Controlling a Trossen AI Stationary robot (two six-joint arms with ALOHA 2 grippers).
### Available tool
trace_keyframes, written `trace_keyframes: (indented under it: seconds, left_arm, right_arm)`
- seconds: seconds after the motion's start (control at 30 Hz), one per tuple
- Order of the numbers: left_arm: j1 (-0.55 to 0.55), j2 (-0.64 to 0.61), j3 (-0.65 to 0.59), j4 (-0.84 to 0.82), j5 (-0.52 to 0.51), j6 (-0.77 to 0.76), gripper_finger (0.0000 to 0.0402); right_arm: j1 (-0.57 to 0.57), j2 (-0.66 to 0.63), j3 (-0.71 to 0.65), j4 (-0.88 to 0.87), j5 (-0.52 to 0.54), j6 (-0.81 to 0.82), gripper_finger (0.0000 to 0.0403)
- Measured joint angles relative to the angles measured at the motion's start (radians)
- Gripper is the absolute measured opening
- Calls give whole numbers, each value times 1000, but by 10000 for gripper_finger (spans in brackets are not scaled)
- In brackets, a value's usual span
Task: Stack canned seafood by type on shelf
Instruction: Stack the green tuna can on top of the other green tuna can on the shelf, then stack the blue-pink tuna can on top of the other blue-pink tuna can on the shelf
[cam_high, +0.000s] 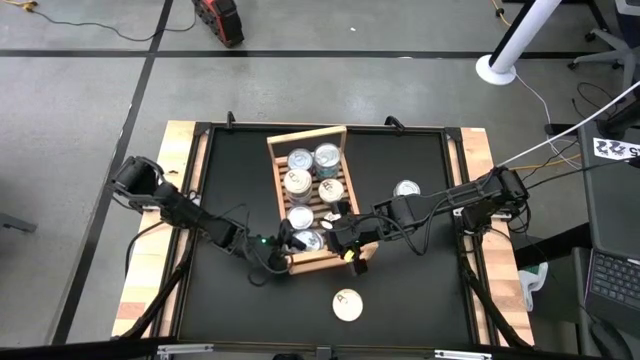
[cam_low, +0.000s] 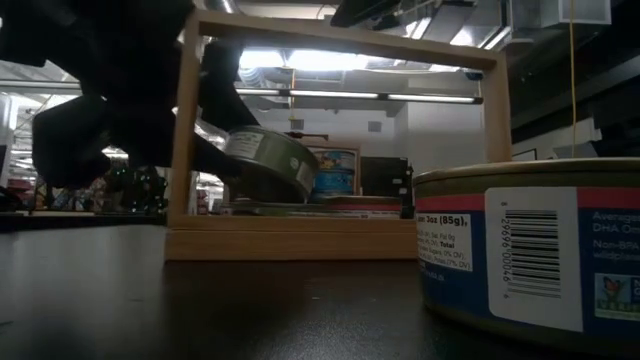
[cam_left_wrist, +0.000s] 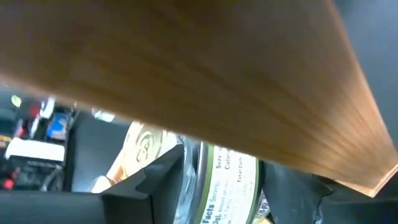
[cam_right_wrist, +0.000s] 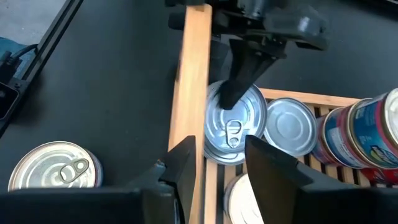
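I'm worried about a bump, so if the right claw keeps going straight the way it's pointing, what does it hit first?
Most likely the silver-lidded can just ahead of the right claw, lying inside the rack's wooden rail. The left claw is already on that can, so it would come next. Depth is hard to judge.
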Motion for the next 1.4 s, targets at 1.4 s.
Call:
trace_keyframes:
  seconds: [1.4]
  left_arm:
    - [102,-52,0,38,-129,-21,219]
  right_arm:
    - [22,-20,-1,-105,2,1,138]
